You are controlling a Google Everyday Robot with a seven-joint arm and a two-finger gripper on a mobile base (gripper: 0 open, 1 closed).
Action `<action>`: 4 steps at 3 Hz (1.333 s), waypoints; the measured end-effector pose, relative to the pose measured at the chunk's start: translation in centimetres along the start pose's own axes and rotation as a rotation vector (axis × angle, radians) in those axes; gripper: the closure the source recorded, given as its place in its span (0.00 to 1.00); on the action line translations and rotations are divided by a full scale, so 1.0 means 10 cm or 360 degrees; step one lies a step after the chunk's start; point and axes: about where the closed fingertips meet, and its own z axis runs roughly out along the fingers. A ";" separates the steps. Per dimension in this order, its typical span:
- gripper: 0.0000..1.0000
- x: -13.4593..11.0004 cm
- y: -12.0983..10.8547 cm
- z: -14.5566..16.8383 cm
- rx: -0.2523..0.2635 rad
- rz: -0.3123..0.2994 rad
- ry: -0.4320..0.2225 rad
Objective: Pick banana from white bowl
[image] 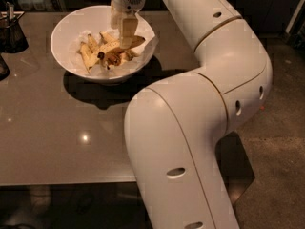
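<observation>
Bowl [61, 56] sat near table's [52, 132] far edge, left of middle. Banana [136, 41] lay inside, across bowl's right half, among shorter, browner pieces on paper lining. Gripper [124, 38] pointed straight down over banana, low within rim; probably top approach because bowl wall blocked side reach. Grip width: open at least part way; exactly how far, could not tell. Dark container [12, 32] stood at far left corner, well apart.

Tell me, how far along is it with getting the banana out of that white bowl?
Done: the approach. The gripper sits low inside the white bowl, right over the banana. In hand: the grab itself; whether it has hold yet cannot be seen. Left: the lift, since the banana lies among the other pieces in the bowl.
</observation>
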 end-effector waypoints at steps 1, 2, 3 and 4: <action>0.41 -0.01 -0.02 0.06 -0.0019 -0.0005 0.0008; 0.41 -0.07 -0.04 0.16 -0.0046 -0.0030 0.0018; 0.42 -0.11 -0.04 0.24 -0.0076 -0.0042 0.0022; 0.42 -0.10 -0.02 0.30 -0.0105 -0.0041 0.0022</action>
